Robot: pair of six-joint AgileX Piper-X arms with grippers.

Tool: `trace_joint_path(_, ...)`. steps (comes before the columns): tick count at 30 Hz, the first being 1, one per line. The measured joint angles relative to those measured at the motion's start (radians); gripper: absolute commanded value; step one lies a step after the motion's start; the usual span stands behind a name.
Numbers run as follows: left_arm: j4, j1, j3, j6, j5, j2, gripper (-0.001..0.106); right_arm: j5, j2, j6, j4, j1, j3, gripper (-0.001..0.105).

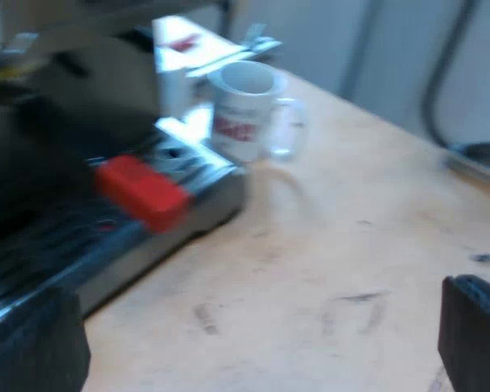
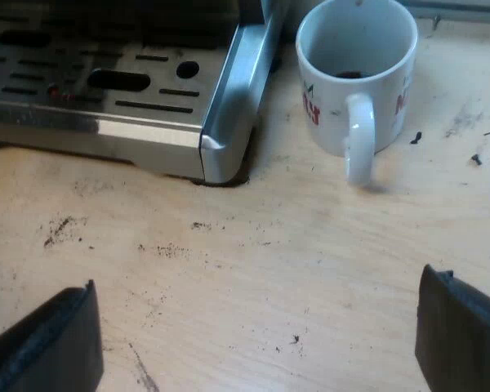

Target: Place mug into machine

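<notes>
The white mug (image 2: 355, 73) stood upright on the counter (image 2: 253, 269), just beside the corner of the espresso machine's drip tray (image 2: 106, 82) and not yet on it. The mug handle (image 2: 359, 143) pointed toward the right claw (image 2: 253, 335), an orientation that appeared to favour a grasp from that side. The right claw hung low over the counter, short of the mug, with both fingers spread wide and nothing between them. The spread looked sufficient to admit the mug body.

The left claw (image 1: 253, 347) was likewise open and empty, hovering over bare counter apart from the mug. The red end of the holder handle (image 1: 143, 192) projected over the tray, which suggested that the holder was locked into the machine's front. Loose coffee grounds (image 2: 171, 249) lay scattered on the counter. The placement step was judged not yet begun.
</notes>
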Motion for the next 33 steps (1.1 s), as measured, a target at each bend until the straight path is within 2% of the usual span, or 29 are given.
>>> trace_joint_path(2, -0.075, -0.006, 0.048, 0.0, 0.054, 0.0, 0.089, -0.001, 0.023, -0.021, 0.001, 0.005, 0.0, 0.079)
trace_joint_path(5, -0.156, -0.006, 0.13, -0.002, 0.06, 0.0, 0.089, -0.004, 0.026, -0.048, -0.001, 0.005, 0.016, 0.079)
trace_joint_path(11, -0.33, -0.006, 0.272, -0.002, 0.094, 0.004, 0.089, 0.004, 0.028, -0.052, -0.003, 0.005, 0.078, 0.079)
trace_joint_path(17, -0.458, -0.006, 0.36, -0.002, 0.093, 0.004, 0.089, 0.006, 0.029, -0.052, -0.071, 0.005, 0.142, 0.079)
trace_joint_path(25, -0.458, -0.006, 0.37, -0.002, 0.093, 0.004, 0.089, 0.006, 0.03, -0.053, -0.21, 0.005, 0.237, 0.079)
trace_joint_path(31, -0.458, -0.006, 0.37, -0.002, 0.093, 0.004, 0.089, 0.01, 0.031, -0.053, -0.464, 0.005, 0.404, 0.079)
trace_joint_path(33, -0.458, -0.006, 0.37, -0.002, 0.093, 0.004, 0.089, 0.013, 0.031, -0.053, -0.493, 0.005, 0.417, 0.079)
